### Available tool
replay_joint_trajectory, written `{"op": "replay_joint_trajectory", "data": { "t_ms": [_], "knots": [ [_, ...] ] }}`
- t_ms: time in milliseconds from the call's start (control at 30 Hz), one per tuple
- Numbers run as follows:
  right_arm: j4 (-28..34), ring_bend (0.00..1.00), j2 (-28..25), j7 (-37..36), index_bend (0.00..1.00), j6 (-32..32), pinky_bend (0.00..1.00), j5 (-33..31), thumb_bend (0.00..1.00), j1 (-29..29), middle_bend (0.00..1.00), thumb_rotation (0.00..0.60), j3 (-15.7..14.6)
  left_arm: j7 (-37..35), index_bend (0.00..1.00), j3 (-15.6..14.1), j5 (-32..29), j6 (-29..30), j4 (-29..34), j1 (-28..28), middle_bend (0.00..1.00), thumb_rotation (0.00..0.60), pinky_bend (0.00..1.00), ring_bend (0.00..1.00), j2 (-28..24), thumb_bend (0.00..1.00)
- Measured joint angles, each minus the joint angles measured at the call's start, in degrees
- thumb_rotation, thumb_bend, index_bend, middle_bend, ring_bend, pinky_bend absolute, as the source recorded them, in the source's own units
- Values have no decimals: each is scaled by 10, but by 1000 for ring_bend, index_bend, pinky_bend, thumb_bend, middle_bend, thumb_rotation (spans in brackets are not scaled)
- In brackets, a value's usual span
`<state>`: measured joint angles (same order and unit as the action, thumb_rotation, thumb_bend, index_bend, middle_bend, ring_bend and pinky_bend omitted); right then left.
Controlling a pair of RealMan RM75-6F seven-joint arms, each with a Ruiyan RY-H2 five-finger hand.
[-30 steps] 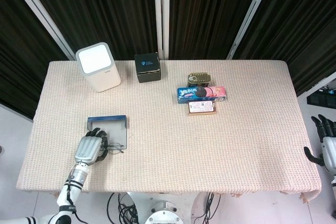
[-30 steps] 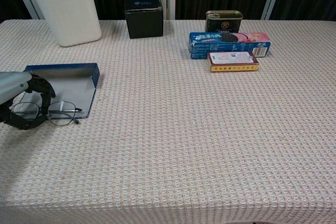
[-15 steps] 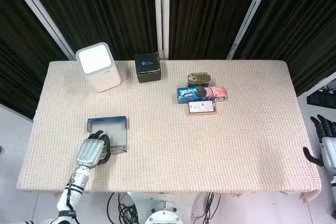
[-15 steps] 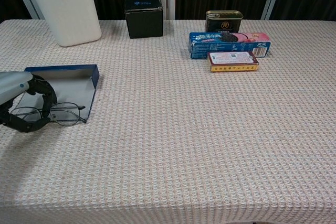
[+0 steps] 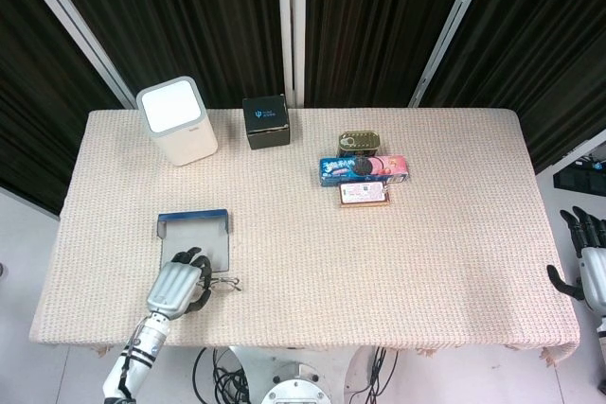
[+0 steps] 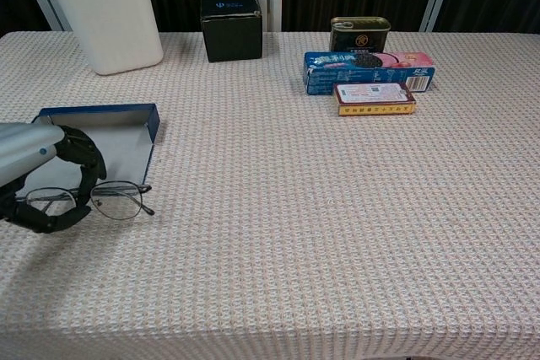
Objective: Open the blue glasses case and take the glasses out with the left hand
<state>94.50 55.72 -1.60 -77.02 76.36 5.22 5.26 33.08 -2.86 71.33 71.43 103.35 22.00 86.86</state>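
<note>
Wire-rimmed glasses [image 6: 101, 200] sit held in the left hand [image 6: 38, 176].

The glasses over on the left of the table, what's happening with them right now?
The robot's left hand holds the glasses in its fingers, just in front of the open blue glasses case, which lies flat on the table. From the chest view the glasses overlap the case, at its front edge. The right hand hangs off the far right side, holding nothing.
</note>
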Motion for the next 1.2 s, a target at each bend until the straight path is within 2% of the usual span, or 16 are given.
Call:
{"op": "replay_joint_trajectory", "data": {
  "t_ms": [200, 367, 467, 833, 933, 1067, 1200],
  "knots": [
    [1, 0, -1, 0, 0, -2, 0, 1, 288, -1, 0, 600, 0, 17, 643, -12, 6, -13, 4, 0, 313, 600, 254, 137, 1, 418],
    [3, 0, -2, 0, 0, -4, 0, 1, 288, -1, 0, 600, 1, 0, 223, -14, 18, -23, -1, 2, 274, 600, 246, 137, -3, 390],
    [3, 0, -2, 1, 0, -3, 0, 0, 289, -1, 0, 600, 1, -14, 102, -16, 32, -30, -6, 4, 260, 600, 241, 136, -9, 362],
    [6, 0, -3, 2, 0, -9, 0, 2, 288, -2, 0, 600, 2, -40, 72, -10, 54, -23, 5, 2, 219, 600, 235, 110, -26, 327],
    [7, 0, -4, 1, 0, -13, 0, 3, 288, -3, 0, 600, 3, -45, 83, -3, 72, -1, 17, -3, 197, 600, 214, 91, -39, 327],
    [6, 0, -4, -2, 0, -22, 0, 6, 288, -5, 0, 600, 5, -64, 114, 7, 112, 45, 26, -13, 135, 600, 138, 23, -70, 316],
    [2, 0, 1, -2, 0, -34, 0, 17, 286, -7, 0, 600, 6, -87, 129, 17, 143, 104, 10, -32, 112, 600, 49, 0, -98, 193]
  ]
}}
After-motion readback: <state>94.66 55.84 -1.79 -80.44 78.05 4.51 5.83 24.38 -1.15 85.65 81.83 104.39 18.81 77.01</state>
